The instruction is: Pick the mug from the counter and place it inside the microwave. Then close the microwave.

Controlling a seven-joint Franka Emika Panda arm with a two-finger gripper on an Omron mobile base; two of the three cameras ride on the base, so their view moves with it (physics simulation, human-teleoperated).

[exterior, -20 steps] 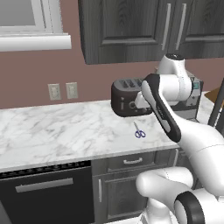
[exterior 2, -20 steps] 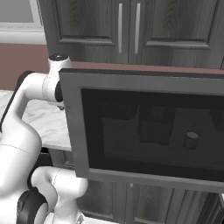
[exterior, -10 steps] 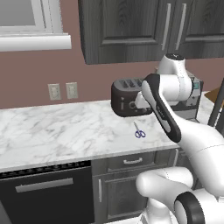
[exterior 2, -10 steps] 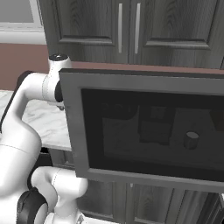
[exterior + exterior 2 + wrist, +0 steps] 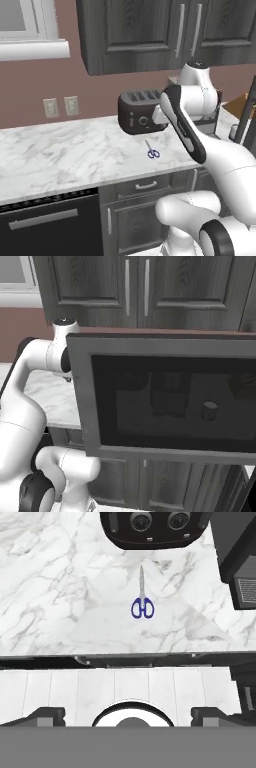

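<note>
Arm: the white arm rises from the base, bends at a dark elbow beside the toaster (image 5: 141, 111), and its upper joint stands just right of the toaster, below the dark wall cabinets (image 5: 150, 35).
Hand pose: the hand looks straight down on the counter (image 5: 60, 587); the counter's front edge and the pale floor (image 5: 60, 692) below it cross the lower half of the hand view.
Claw (image 5: 128, 714): released, its two dark tips spread wide at the bottom of the hand view, with nothing between them.
Scissors (image 5: 142, 602): blue-handled, lying flat on the counter just in front of the toaster, blades pointing towards it; well clear of the claw.
Toaster: dark, with two round knobs on its front, standing on the counter against the wall.
Microwave door (image 5: 165, 401): swung open in front of the right base camera, its dark window facing that view.
Mug (image 5: 209, 410): seen through the door's dark window as a small pale cylinder, upright, to the right of the toaster's side of the scene; whether it stands on the counter cannot be told through the glass.
Wall: two pale outlets (image 5: 61, 106) left of the toaster.
</note>
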